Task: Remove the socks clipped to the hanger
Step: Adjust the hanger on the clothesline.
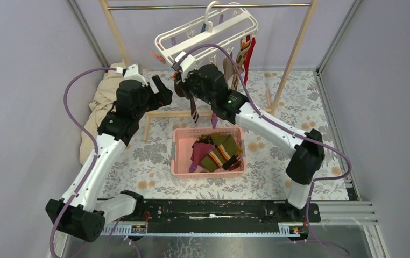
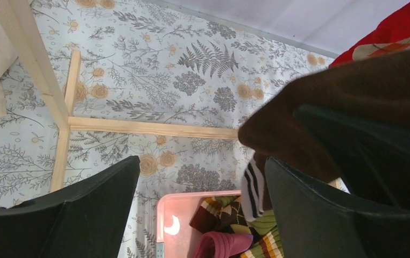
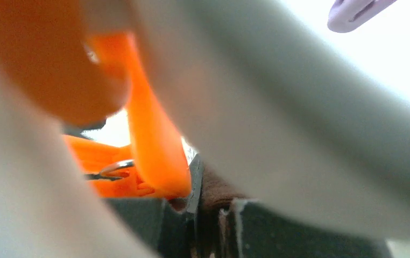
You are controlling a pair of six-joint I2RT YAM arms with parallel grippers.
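The white hanger point(image 1: 208, 29) hangs from the rail by its hook. Several socks point(image 1: 243, 56), red, beige and brown, stay clipped at its right end. My right gripper point(image 1: 181, 80) is under the hanger's left end, shut on a brown sock point(image 1: 193, 110) whose striped cuff dangles down. In the right wrist view the jaws point(image 3: 211, 215) pinch the brown sock point(image 3: 216, 191) just below an orange clip point(image 3: 149, 145) and a blurred hanger bar point(image 3: 299, 107). My left gripper point(image 1: 164, 92) is open beside it. In its wrist view point(image 2: 202, 164) the brown sock point(image 2: 343, 97) hangs by the right finger point(image 2: 326, 215).
A pink basket point(image 1: 177, 153) below holds several removed socks point(image 1: 219, 150); it also shows in the left wrist view point(image 2: 173, 215). The wooden rack's posts point(image 1: 294, 48) and base bar point(image 2: 149, 128) stand around the hanger. A beige cloth point(image 1: 103, 102) lies at the left.
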